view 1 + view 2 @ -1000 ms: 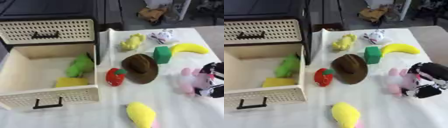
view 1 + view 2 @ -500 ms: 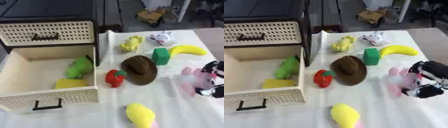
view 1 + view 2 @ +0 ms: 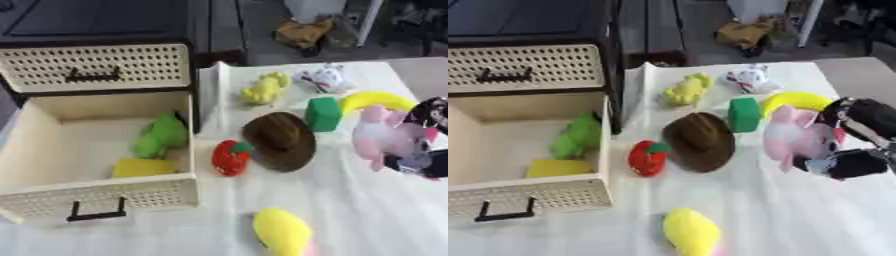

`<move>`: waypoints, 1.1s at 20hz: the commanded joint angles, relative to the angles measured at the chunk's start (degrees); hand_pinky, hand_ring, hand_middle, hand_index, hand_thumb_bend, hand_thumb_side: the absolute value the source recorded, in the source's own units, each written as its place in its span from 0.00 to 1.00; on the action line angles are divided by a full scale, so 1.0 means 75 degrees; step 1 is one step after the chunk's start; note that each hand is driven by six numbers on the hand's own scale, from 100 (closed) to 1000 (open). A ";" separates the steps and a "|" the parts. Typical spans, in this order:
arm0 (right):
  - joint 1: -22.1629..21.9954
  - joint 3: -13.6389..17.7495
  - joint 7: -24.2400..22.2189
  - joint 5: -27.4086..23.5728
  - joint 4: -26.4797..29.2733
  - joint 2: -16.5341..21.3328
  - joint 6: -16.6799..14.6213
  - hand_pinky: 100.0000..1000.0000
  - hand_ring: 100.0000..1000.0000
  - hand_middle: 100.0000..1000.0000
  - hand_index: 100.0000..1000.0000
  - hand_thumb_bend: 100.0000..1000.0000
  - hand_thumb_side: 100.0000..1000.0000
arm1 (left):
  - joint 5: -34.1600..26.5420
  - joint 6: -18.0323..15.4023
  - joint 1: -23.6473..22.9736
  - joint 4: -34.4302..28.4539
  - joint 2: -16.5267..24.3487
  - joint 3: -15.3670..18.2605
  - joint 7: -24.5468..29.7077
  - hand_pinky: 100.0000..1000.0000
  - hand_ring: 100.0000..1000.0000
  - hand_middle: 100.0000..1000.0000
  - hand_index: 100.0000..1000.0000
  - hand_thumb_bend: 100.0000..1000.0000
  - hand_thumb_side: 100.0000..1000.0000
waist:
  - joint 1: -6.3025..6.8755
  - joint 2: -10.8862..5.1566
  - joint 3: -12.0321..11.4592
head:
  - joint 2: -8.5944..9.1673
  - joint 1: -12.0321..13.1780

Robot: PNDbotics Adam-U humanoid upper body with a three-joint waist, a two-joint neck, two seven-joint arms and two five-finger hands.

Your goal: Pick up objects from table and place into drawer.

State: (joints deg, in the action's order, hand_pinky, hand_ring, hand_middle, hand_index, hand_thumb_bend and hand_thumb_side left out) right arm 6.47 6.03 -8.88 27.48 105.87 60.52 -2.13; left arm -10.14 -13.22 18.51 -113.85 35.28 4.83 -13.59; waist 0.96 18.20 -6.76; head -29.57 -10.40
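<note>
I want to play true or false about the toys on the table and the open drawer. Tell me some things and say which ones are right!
1. The right hand holds the pink plush toy. True.
2. The open drawer has nothing in it. False: a green toy and a yellow block lie inside.
3. The red apple toy lies beside the brown hat. True.
4. The banana is in the drawer. False: it lies on the table, next to the green block.
5. The upper drawer is pulled out. False: it is closed.
</note>
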 commanded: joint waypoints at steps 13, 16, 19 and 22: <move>0.1884 -0.0473 -0.0260 -0.1279 0.1162 0.0756 0.0155 0.54 0.55 0.38 0.53 0.56 0.67 | -0.0125 -0.0010 0.0122 -0.0099 0.0216 0.0038 0.0097 0.51 0.70 0.61 0.88 0.00 1.00 | -0.0117 -0.0273 -0.0298 | -0.0054 -0.0147; 0.2437 -0.0648 -0.0446 -0.1557 0.1162 0.0661 0.0213 0.54 0.54 0.38 0.52 0.58 0.67 | -0.0167 -0.0012 0.0152 -0.0099 0.0213 0.0014 0.0129 0.51 0.70 0.61 0.88 0.00 1.00 | -0.0146 -0.0296 -0.0408 | -0.0072 -0.0217; 0.3015 -0.0847 -0.0708 -0.1774 0.1162 0.0489 0.0390 0.53 0.54 0.37 0.52 0.59 0.67 | -0.0197 -0.0006 0.0180 -0.0099 0.0216 -0.0009 0.0167 0.51 0.70 0.61 0.88 0.00 1.00 | -0.0187 -0.0311 -0.0507 | -0.0063 -0.0285; 0.3571 -0.1051 -0.0997 -0.1930 0.1143 0.0256 0.0597 0.53 0.53 0.37 0.52 0.60 0.67 | -0.0222 0.0005 0.0221 -0.0099 0.0216 -0.0026 0.0202 0.52 0.70 0.61 0.88 0.00 1.00 | -0.0224 -0.0318 -0.0578 | -0.0043 -0.0352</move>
State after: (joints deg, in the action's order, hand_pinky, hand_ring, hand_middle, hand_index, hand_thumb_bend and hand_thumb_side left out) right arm 32.20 -1.87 -15.46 14.00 113.70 61.81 1.84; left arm -11.53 -13.19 19.30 -113.85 35.29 4.39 -12.33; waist -0.79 17.04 -11.09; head -29.90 -12.71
